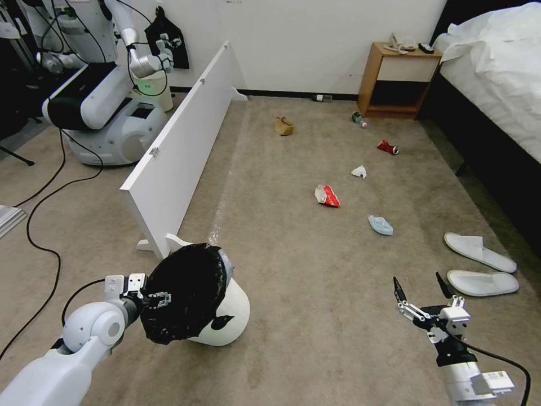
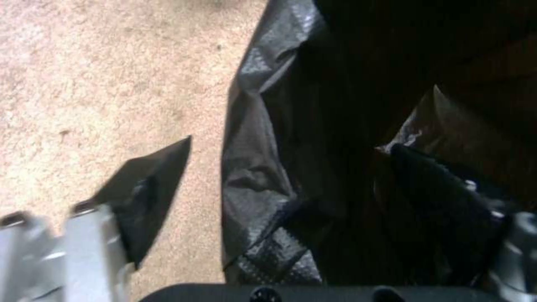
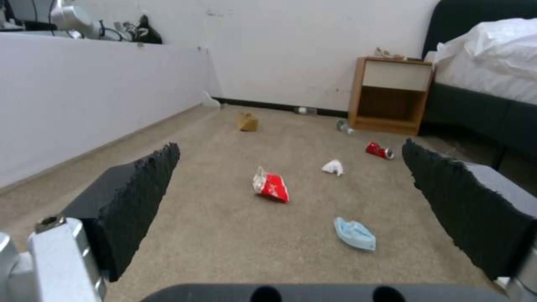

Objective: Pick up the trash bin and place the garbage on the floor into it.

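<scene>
The trash bin (image 1: 222, 316) sits in the lower left of the head view, tipped over so its black-bagged mouth faces the camera, white body behind it low over the carpet. The left hand (image 1: 155, 298) is right on its rim; in the left wrist view one finger (image 2: 148, 197) is outside over the floor (image 2: 100, 84) and the other (image 2: 436, 197) is inside the bag, with the rim fold between them, but it's still wide open, only starting to close on the rim.

The right hand (image 1: 420, 290) hangs at the lower right, fingers spread wide, holding nothing, well apart from the bin.

Garbage is scattered across the middle and right of the carpet: a blue face mask (image 1: 381, 225) nearest, a red packet (image 1: 327, 195) up and left of it, a white tissue (image 1: 359, 171) past that, then a red can (image 1: 387, 148), and a green-labelled bottle (image 1: 358, 118) near the wooden nightstand (image 1: 394, 79). A brown paper bag (image 1: 284, 126) lies by itself toward upper center. Two white slippers (image 1: 479, 265) lie side by side at the right edge, near the bed (image 1: 496, 73).

A long white board (image 1: 180, 152) stands on edge running from the bin toward the back wall, and another robot (image 1: 101, 96) is parked behind it in the top left corner.
</scene>
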